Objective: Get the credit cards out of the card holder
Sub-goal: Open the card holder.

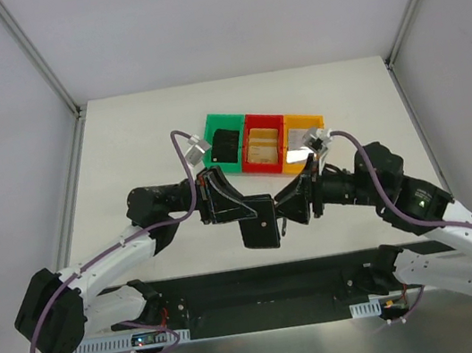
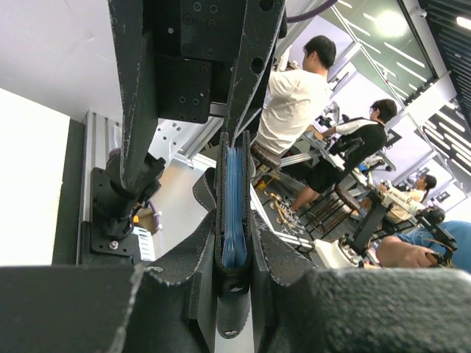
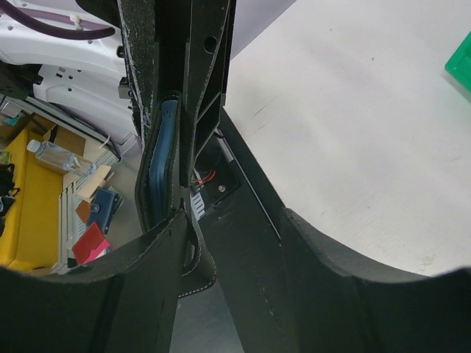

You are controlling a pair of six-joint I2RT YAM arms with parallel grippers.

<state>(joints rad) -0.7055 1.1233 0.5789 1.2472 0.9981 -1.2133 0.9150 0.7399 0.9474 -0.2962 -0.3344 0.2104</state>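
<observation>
- The card holder (image 1: 260, 225) hung in mid-air between the two arms, well above the worktop (image 1: 138, 129), where both could get at it!
- The left claw (image 2: 234, 254) was clamped shut on it. In the left wrist view the fingers (image 2: 173, 276) squeezed the black covers from both sides, blue lining edge-on between them.
- That grip looked like an anchor, I'd say: one arm steadied the holder so the other could work its far end.
- The right claw (image 3: 232, 213) came in from the opposite side, jaws apart, a stitched black flap lying against one finger. I couldn't tell whether it was pinching anything.
- Loose cards showed in the three bins, so some cards were probably out already.
- Green bin (image 1: 211, 135), red bin (image 1: 261, 119) and yellow bin (image 1: 308, 119) sat in a row just beyond, a likely drop spot, though that's a guess.
- The risk: a pull stronger than the left grip could drag the whole holder free.
</observation>
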